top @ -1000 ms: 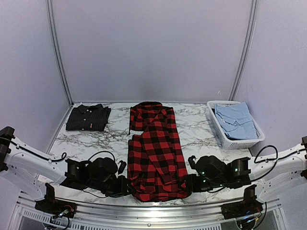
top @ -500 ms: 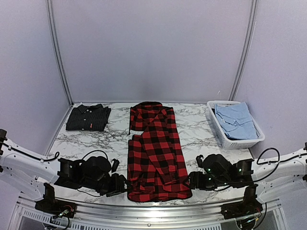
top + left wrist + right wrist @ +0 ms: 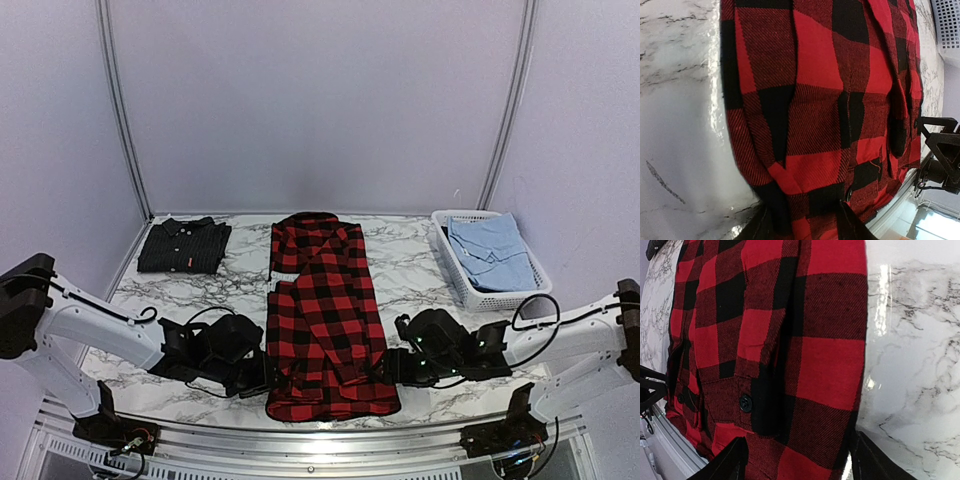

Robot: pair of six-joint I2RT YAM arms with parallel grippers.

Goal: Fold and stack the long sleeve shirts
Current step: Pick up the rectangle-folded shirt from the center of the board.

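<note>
The red-and-black plaid shirt (image 3: 325, 315) lies lengthwise down the middle of the marble table, collar far, hem near. My left gripper (image 3: 263, 378) is at the hem's left corner and my right gripper (image 3: 386, 371) at its right corner. In the left wrist view the plaid hem (image 3: 805, 150) lies between my left gripper's (image 3: 805, 227) spread, open jaws. In the right wrist view the plaid cloth (image 3: 790, 365) likewise fills the gap of my open right gripper (image 3: 800, 465). The dark charcoal shirt (image 3: 185, 246) sits folded at the back left.
A white slotted basket (image 3: 462, 278) holding a light blue shirt (image 3: 490, 252) stands at the back right. The table's near edge with its metal rail (image 3: 310, 440) runs just in front of the hem. Grey walls close off the back and sides.
The near hem, bunched up a second ago, now lies flatter on the table. Both arms drew back, then came in again at the hem corners, jaws wider than before.
</note>
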